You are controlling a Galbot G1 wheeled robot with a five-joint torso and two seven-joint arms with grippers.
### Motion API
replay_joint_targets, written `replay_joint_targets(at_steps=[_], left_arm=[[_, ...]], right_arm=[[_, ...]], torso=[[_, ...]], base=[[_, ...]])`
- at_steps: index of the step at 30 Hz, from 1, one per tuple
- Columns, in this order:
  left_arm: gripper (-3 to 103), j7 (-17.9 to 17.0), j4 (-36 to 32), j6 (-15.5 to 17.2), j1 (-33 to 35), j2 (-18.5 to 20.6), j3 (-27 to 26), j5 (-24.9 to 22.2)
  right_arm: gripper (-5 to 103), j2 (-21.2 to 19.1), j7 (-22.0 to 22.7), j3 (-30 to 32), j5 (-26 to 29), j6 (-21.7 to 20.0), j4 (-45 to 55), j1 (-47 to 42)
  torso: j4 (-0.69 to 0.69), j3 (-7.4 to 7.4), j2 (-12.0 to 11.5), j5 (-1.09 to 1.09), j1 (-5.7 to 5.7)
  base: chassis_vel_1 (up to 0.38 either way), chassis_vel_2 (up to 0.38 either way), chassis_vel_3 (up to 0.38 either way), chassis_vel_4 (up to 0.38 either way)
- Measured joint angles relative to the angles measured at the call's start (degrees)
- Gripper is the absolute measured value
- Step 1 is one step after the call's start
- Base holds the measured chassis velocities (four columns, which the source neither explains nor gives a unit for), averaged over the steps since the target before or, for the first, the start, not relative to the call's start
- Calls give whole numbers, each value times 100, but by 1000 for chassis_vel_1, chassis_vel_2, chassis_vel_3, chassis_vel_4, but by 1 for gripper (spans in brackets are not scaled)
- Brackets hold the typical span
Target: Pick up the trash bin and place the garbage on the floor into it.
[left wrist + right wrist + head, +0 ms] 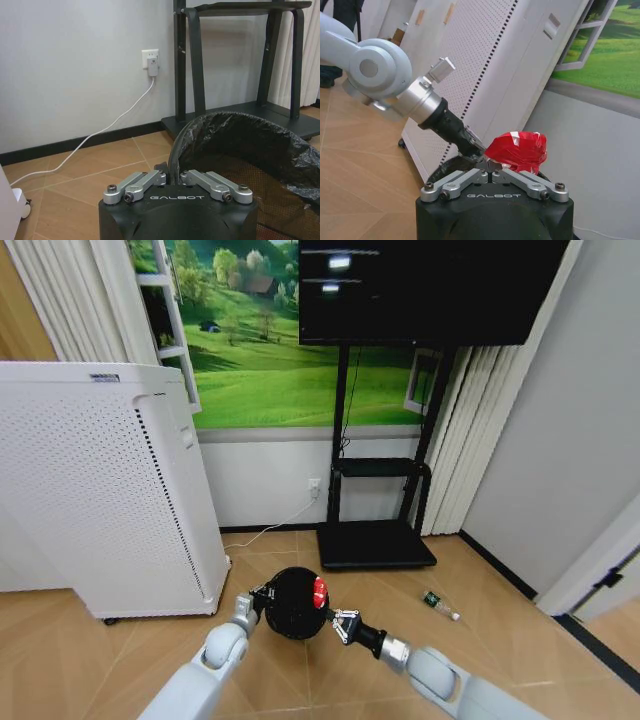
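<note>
At lower centre of the head view, the black trash bin [293, 604] is held off the floor by the left gripper [262, 597], whose fingers are clamped on its liner-covered rim. A crumpled red-and-white plastic wrapper is pinched in the closed right gripper [335, 617] just above the bin's right rim. A small green bottle [436, 604] is seen on the wooden floor [500, 630], to the right, well apart.

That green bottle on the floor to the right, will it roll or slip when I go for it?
The green bottle lies on its side on smooth floor tiles, so a nudge would probably roll it. It looks small and likely light, so it may skid away.
</note>
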Motion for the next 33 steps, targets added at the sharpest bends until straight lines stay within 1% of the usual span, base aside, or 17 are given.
replay_joint_targets(at_steps=[6,10,14,15,17,18,19,21,23,24,27,28,29,30,31,32,33], left_arm=[[7,-22,9,11,-99,-6,98,-35],[7,-24,1,19,-100,-8,115,-37],[7,-25,-21,22,-88,-9,116,-37],[7,-25,-36,24,-79,-6,116,-37],[7,-25,-38,24,-79,-3,116,-37],[7,-24,-42,25,-79,3,115,-37],[7,-24,-44,27,-79,5,113,-37],[7,-23,-48,29,-80,5,113,-37],[7,-20,-62,34,-81,4,113,-37],[7,-20,-62,34,-81,4,113,-37],[7,-21,-89,39,-64,-1,109,-33],[7,-21,-89,39,-64,-1,109,-33],[7,-21,-98,40,-57,-2,105,-30],[7,-22,-115,42,-40,-2,96,-27],[7,-25,-154,50,-4,-2,69,-25],[7,-25,-154,50,-4,-2,69,-25],[7,-29,-193,57,34,0,34,-25]], right_arm=[[0,260,57,-317,-12,-2,-237,429],[0,343,99,-377,-27,-11,-321,490],[0,350,245,-394,-40,-44,-335,493],[3,338,381,-395,-23,-109,-330,492],[3,332,402,-386,-13,-131,-323,492],[15,315,415,-364,-4,-144,-315,496],[20,296,416,-348,4,-151,-301,507],[20,286,416,-340,8,-154,-293,514],[31,245,416,-308,20,-158,-250,516],[31,245,416,-308,20,-158,-250,516],[47,205,417,-234,14,-158,-196,431],[47,205,417,-234,14,-158,-196,431],[53,193,422,-209,12,-163,-179,396],[53,183,437,-170,19,-187,-155,346],[59,170,502,-103,92,-261,-111,280],[59,170,502,-103,92,-261,-111,280],[65,168,593,-22,191,-362,-71,221]], torso=[[0,0,0,0,0],[0,0,0,0,0],[0,0,0,0,0],[-1,-1,0,0,0],[0,0,0,0,0],[-1,-1,0,0,0],[0,-1,0,0,0],[0,-1,0,0,0],[-1,-1,0,0,0],[-1,-1,0,0,0],[0,-1,0,1,0],[0,-1,0,1,0],[0,-1,0,1,0],[-1,-1,0,1,0],[-1,-1,0,1,0],[-1,-1,0,1,0],[-1,-1,0,1,0]], base=[[0,0,0,0],[0,0,0,0],[0,0,0,0],[0,0,0,0],[0,0,0,0],[0,0,0,0],[0,0,0,0],[0,0,0,0],[0,0,0,0],[0,0,0,0],[0,0,0,0],[0,0,0,0],[0,0,0,0],[0,0,0,0],[0,0,0,0],[0,0,0,0],[0,0,0,0]])
